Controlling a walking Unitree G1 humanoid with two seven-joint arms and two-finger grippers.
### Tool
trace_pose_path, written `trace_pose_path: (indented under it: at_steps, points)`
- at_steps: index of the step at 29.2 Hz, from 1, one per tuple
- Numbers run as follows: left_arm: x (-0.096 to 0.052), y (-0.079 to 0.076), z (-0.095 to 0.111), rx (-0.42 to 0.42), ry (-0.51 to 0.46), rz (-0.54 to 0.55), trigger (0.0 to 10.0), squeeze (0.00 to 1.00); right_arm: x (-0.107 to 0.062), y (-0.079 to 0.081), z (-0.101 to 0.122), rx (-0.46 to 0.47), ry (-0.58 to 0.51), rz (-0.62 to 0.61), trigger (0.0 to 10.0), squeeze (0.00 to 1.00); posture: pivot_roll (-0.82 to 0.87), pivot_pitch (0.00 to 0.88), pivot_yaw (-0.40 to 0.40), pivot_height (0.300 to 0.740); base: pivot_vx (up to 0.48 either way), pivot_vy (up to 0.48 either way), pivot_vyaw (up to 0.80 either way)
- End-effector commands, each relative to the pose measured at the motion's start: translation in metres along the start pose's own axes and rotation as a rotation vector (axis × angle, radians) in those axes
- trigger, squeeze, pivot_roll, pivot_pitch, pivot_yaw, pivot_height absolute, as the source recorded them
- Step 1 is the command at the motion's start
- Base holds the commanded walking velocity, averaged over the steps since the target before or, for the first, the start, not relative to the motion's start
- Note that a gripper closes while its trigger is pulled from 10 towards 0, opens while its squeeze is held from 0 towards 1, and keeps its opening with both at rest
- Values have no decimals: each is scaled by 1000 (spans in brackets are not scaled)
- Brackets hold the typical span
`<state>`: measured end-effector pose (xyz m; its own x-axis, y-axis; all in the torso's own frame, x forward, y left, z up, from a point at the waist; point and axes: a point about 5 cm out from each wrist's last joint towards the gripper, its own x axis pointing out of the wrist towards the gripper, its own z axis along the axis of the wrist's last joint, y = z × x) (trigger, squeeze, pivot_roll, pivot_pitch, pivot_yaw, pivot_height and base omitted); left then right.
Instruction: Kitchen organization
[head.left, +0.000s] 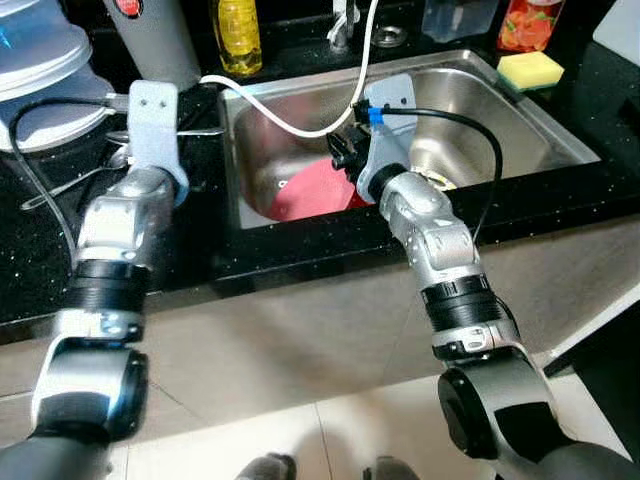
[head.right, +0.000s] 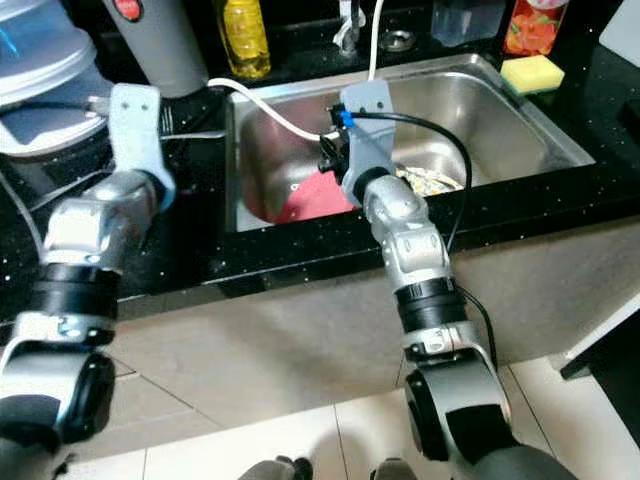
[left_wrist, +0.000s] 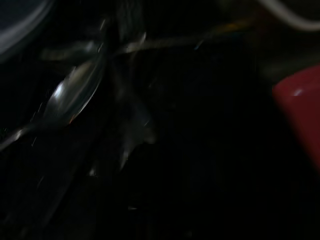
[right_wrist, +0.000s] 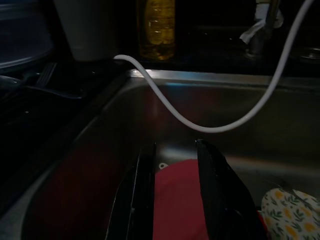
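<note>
A red plate (head.left: 310, 190) lies at the left end of the steel sink (head.left: 500, 110), with a flower-patterned dish (right_wrist: 287, 215) beside it. My right gripper (right_wrist: 175, 195) hangs over the sink, well above the red plate (right_wrist: 177, 200). It is open, and the plate's rim shows through the gap between the black fingers (right_wrist: 145, 200). My left gripper (head.left: 152, 125) hovers over the black counter left of the sink, above loose cutlery (head.left: 80, 180). A spoon (left_wrist: 75, 95) and a fork (left_wrist: 135, 130) glint in the dark left wrist view.
A white cable (head.left: 290, 120) sags across the sink from the counter to the tap (head.left: 345, 25). Behind stand a yellow bottle (head.left: 238, 35), a grey jug (head.left: 160, 40) and a stack of pale bowls (head.left: 40, 70). A yellow sponge (head.left: 530, 68) lies at the sink's far right corner.
</note>
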<state>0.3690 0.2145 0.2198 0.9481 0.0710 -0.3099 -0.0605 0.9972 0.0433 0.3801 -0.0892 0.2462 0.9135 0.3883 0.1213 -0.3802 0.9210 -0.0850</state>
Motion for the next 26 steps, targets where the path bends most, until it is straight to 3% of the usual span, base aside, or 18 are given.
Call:
trace_pose_path:
  at_steps: [1,4,5,6,13,15,16,17,18,19,20,26]
  points:
    - [-5,12,-8,4,39,3,10000,1000,1,6,-2,11,-3,18,10000,0,146,56,87,740,0,0,0]
    - [-6,14,-10,12,46,4,10000,1000,1,7,-1,12,-4,21,10000,0,146,56,87,740,0,0,0]
    - [-7,12,-16,-7,73,-24,10000,953,2,8,0,11,-6,26,10000,0,150,55,81,740,0,0,0]
    - [-7,9,-19,-29,89,-55,10000,0,2,8,0,11,-7,28,10000,0,151,56,79,740,0,0,0]
    - [-6,3,-35,-53,162,-99,10000,0,3,8,1,8,-9,31,10000,0,146,56,77,740,0,0,0]
    - [-7,-1,-43,-39,187,-102,8824,0,3,7,1,8,-8,29,10000,0,146,55,79,740,0,0,0]
    - [-7,-1,-43,-39,187,-102,8824,0,3,7,1,8,-8,29,10000,0,146,55,79,740,0,0,0]
    - [-9,-4,-48,-42,201,-105,7529,0,3,7,1,7,-8,29,10000,0,146,55,79,740,0,0,0]
    - [-10,-7,-52,-45,214,-106,5451,0,3,7,1,7,-7,28,10000,0,147,55,81,740,0,0,0]
    - [-10,-7,-52,-45,214,-106,5451,0,3,7,1,7,-7,28,10000,0,147,55,81,740,0,0,0]
    - [-12,-12,-60,-69,235,-110,0,0,3,7,0,7,-7,28,10000,0,146,55,82,740,0,0,0]
    - [-16,-27,-85,-139,314,-116,0,0,3,7,0,7,-8,27,10000,0,145,57,81,740,0,0,0]
